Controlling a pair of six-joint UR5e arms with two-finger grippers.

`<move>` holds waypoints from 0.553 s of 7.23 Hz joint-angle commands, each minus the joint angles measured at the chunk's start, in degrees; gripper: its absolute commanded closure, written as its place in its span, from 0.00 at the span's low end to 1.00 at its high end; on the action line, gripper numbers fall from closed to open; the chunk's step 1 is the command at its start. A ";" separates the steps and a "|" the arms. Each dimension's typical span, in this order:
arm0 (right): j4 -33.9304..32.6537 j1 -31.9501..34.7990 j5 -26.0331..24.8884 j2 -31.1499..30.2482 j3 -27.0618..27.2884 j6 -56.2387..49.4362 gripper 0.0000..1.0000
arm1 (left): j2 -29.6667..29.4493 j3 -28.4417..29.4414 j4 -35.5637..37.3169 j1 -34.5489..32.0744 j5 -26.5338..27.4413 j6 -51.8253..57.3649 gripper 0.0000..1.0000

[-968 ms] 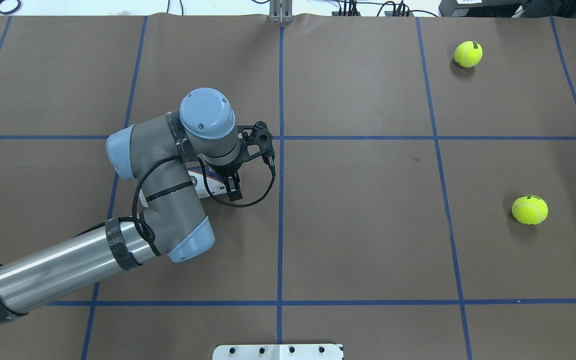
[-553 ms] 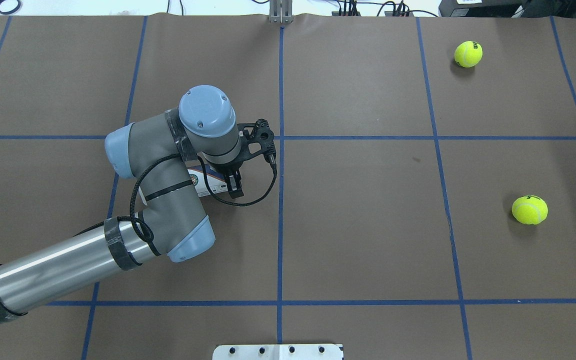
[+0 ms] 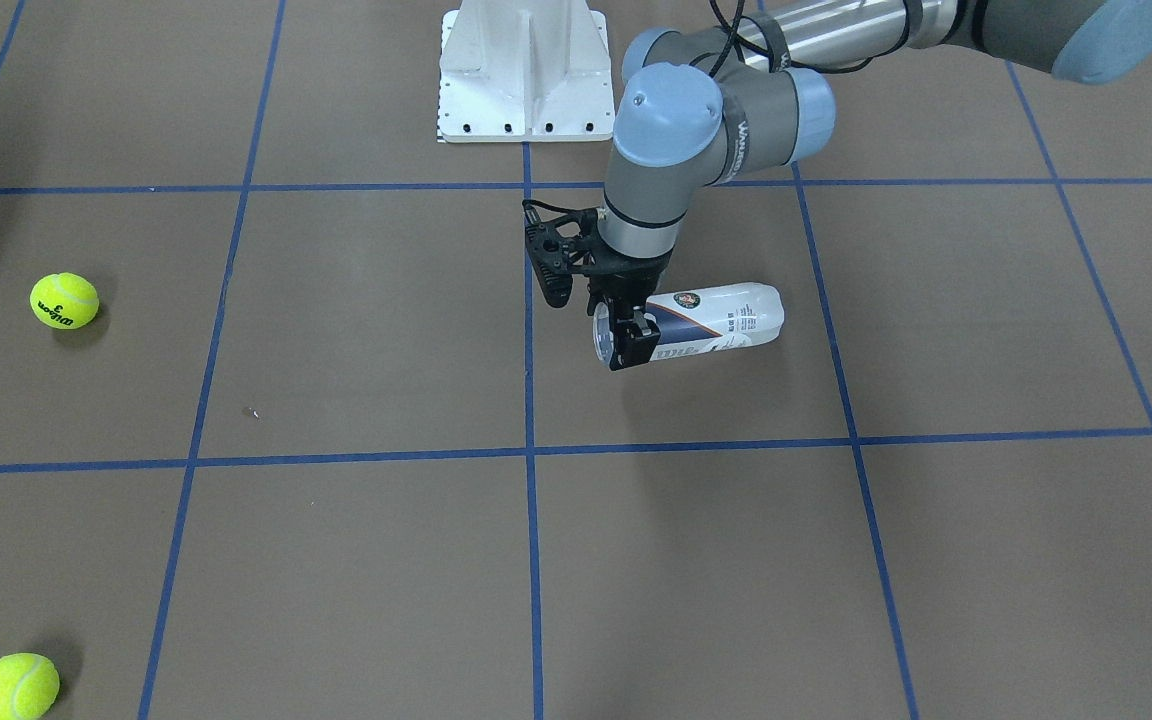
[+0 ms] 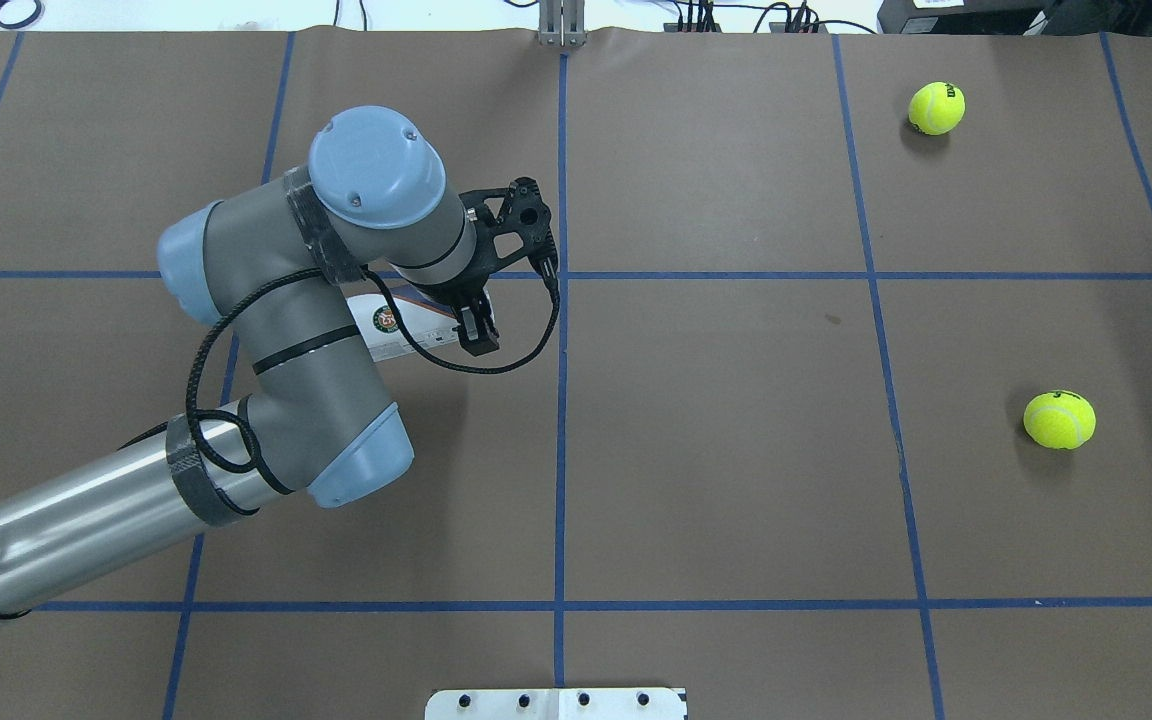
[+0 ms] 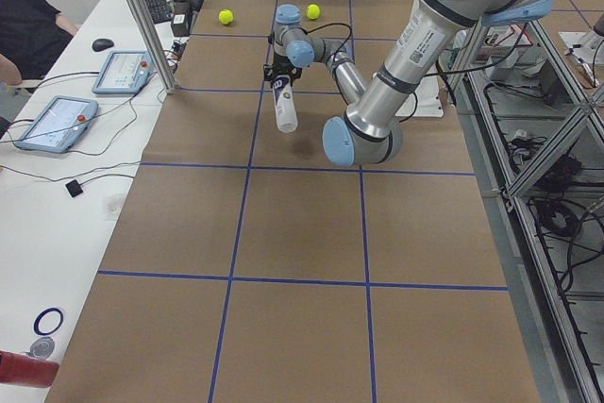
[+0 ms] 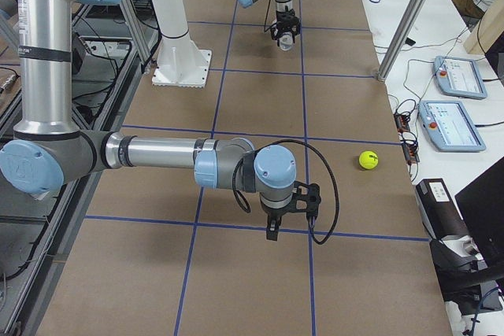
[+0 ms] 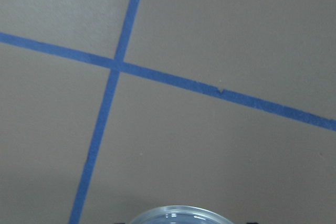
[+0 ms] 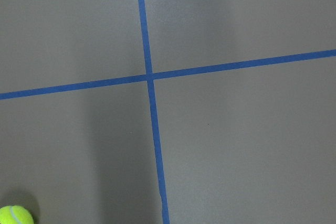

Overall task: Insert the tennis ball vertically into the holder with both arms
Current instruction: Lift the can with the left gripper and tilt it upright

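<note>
Left end effector (image 3: 628, 337) rose, pinching holder (image 3: 726, 318) near open rim, probably to upright it; right end effector (image 6: 272, 232): empty; whether open or moving, cannot tell.

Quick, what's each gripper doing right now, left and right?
Left gripper: closed on the holder, near its open end.
Right gripper: empty, above the table; whether it is open or moving cannot be told from these views.
</note>
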 commanded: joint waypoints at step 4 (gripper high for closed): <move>1.51 0.00 -0.09 0.86 -0.06 0.15 0.01 | 1.30 -2.93 -33.87 -1.19 3.28 -27.65 0.55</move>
